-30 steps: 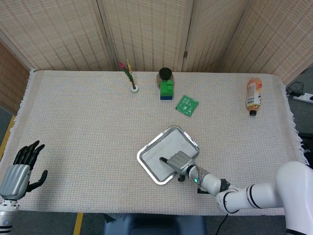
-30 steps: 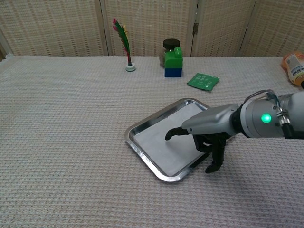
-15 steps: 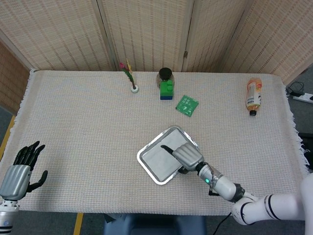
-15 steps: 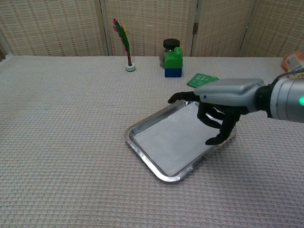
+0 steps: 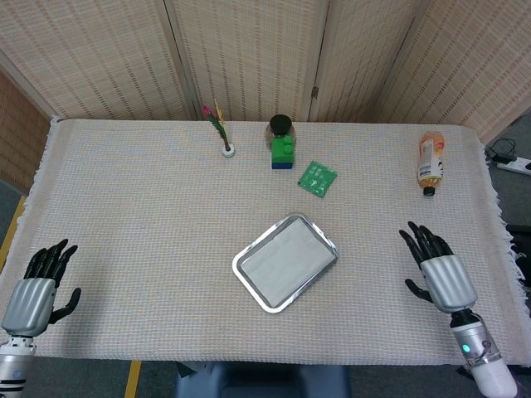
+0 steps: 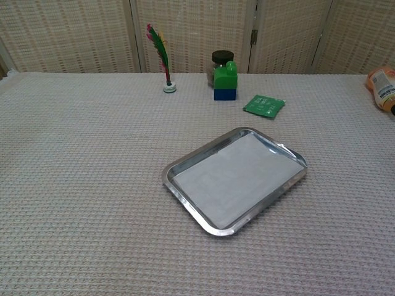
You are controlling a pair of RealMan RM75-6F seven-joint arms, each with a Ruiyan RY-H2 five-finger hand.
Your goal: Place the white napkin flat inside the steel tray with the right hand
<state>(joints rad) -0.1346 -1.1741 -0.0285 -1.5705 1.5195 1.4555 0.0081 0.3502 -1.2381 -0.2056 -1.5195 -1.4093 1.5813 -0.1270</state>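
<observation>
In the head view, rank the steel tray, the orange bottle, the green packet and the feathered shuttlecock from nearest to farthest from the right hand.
Measured from the right hand in the head view:
1. Orange bottle, straight behind the hand near the table's far right edge.
2. Steel tray, to the hand's left at mid-table, holding the white napkin.
3. Green packet, farther back and left.
4. Feathered shuttlecock, far back left.

A feathered shuttlecock (image 5: 221,133) stands upright in the upper middle of the desk (image 5: 124,215). Right of it, a green and blue block (image 5: 282,153) sits against a dark-lidded jar (image 5: 280,128). A green packet (image 5: 317,178) lies lower right of those. An orange bottle (image 5: 430,162) lies at upper right.
</observation>
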